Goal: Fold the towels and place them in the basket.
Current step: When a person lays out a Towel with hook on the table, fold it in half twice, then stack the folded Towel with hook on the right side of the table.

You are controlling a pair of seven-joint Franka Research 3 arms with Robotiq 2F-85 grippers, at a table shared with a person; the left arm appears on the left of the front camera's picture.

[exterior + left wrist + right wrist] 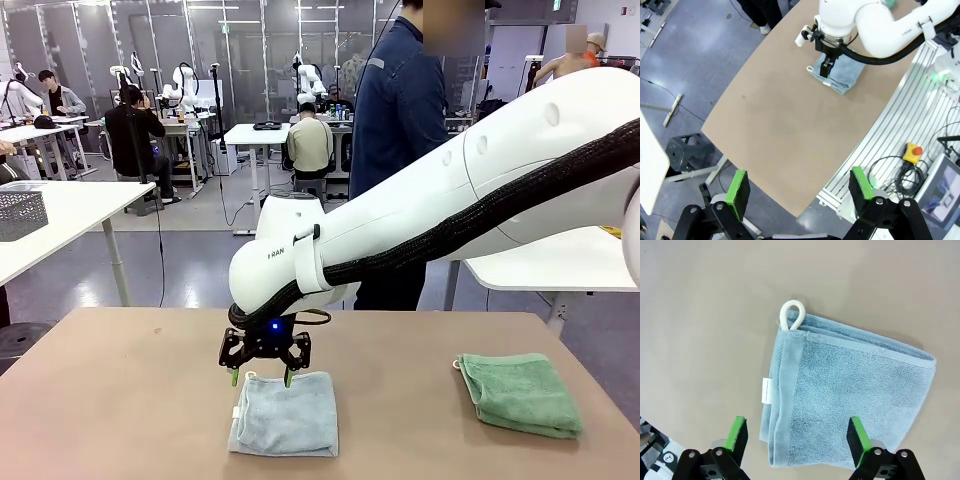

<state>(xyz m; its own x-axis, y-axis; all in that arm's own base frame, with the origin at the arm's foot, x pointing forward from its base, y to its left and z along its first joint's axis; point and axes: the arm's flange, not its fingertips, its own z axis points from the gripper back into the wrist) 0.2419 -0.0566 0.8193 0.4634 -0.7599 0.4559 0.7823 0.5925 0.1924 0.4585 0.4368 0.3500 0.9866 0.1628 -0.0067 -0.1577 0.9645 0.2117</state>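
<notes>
Front view: the right end effector (266,377), fingers apart, hangs just over the folded grey-blue towel (285,415) on the worktop (120,400), apparently lined up to lift it; a green towel (520,393) lies folded well to the right.

Left wrist view: the left end effector (800,192) is raised, fingers apart, empty.

Right wrist view: green pads (736,432) straddle the towel's edge.

Grey-blue towel (850,400): soft looped terry cloth. Green towel (520,392): same terry. Table (130,400): smooth matt brown.
</notes>
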